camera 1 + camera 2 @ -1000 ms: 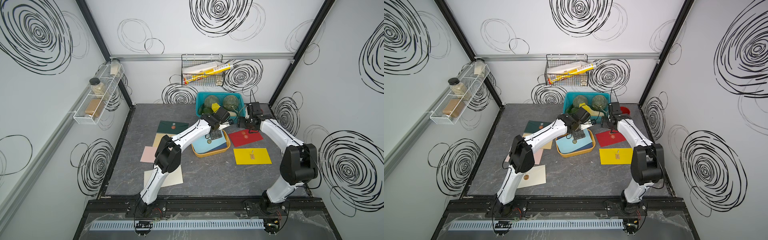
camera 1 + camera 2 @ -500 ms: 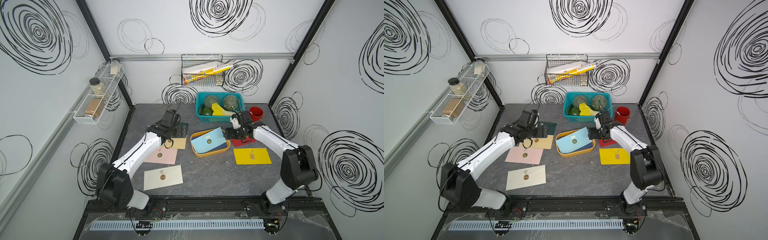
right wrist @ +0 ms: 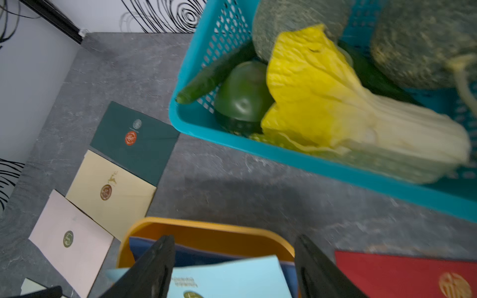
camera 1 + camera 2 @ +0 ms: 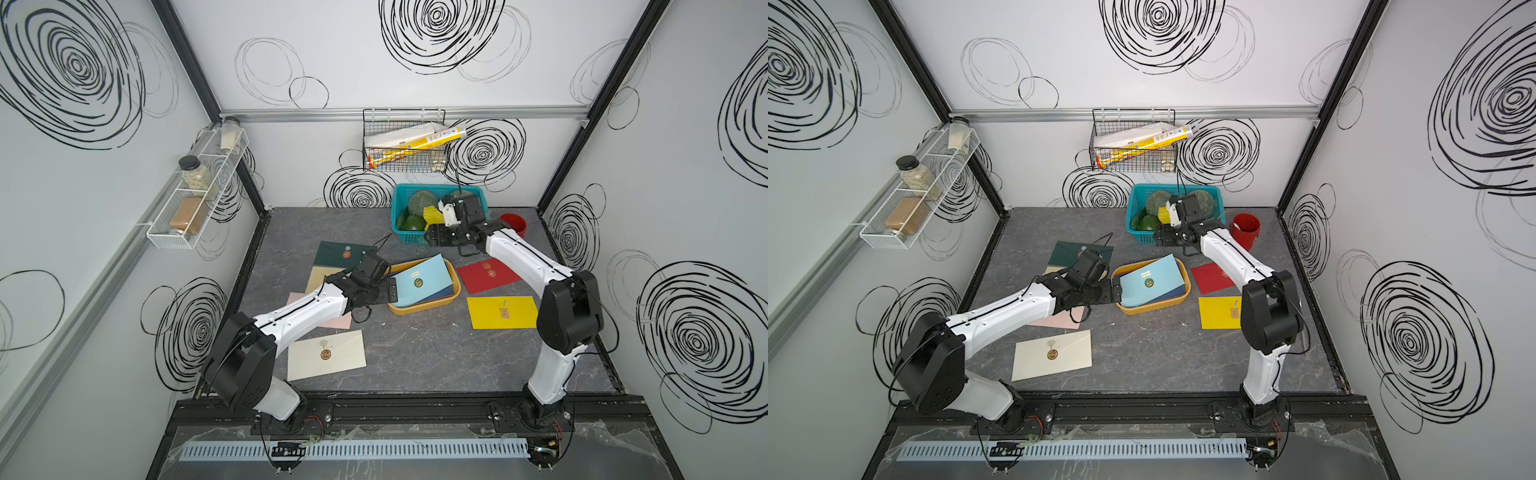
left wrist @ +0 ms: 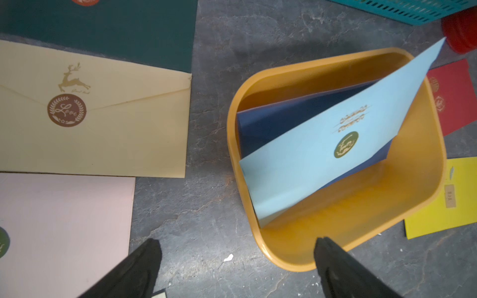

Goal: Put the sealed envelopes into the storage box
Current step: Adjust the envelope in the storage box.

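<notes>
Left pincer: the left gripper (image 4: 390,291) is spread wide and holds nothing. It hangs at the rim of the storage box (image 4: 424,309), on the side by its own arm.
Right pincer: the right gripper (image 4: 435,240) is spread too and empty. It is up over the far side of the box, near the teal basket (image 4: 409,240).
In the box: the light blue envelope (image 4: 419,280) leans on the navy envelope (image 5: 268,123). One corner pokes out over the rim.
Outside the box: the dark green envelope (image 4: 336,254), tan envelope (image 5: 103,129), pink envelope (image 5: 64,219), cream envelope (image 4: 326,353), red envelope (image 4: 488,275) and yellow envelope (image 4: 500,312) lie flat on the table.
Step now, I think: get the blue one to lie flat.
Doing it well: press softly on the high corner, not on the rim, so the box does not slide.
Next pick: the tan one is close to the left gripper. Flat paper is hard to pinch, so lift an edge first.
</notes>
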`<state>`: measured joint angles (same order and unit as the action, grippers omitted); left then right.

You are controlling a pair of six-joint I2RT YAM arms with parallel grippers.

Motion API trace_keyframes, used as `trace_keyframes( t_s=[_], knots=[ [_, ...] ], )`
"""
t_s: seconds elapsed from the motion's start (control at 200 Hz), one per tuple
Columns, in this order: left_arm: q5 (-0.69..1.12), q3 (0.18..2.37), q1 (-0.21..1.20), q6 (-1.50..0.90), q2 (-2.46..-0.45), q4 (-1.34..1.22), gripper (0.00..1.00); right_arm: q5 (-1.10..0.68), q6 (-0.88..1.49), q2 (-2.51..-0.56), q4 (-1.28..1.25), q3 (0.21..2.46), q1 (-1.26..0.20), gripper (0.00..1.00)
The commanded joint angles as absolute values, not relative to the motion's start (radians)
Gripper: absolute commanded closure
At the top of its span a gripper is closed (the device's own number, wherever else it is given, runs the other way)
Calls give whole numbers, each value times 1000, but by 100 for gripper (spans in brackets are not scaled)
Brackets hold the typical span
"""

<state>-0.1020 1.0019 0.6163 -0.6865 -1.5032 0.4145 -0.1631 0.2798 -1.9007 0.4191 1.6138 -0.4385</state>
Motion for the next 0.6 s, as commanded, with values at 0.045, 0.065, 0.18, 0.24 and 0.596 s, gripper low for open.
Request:
trace_keyframes(
  t_s=[0.045, 0.065, 0.18, 0.24, 0.596],
  knots=[
    [-128, 977, 620, -721, -1480, 373, 1, -204, 299, -2001, 445, 1662, -472, 22],
    [-130, 978, 620, -721, -1480, 373, 1, -212, 298, -2008, 446, 1660, -474, 22],
    [-129, 976, 612, -723, -1474, 370, 1, -217, 299, -1999, 441, 1594, -474, 22],
    [-123, 974, 602, -720, -1469, 368, 1, -206, 303, -1972, 434, 1535, -474, 21],
    [-117, 991, 591, -702, -1464, 381, 1, -149, 318, -1844, 437, 1511, -472, 16]
  ],
)
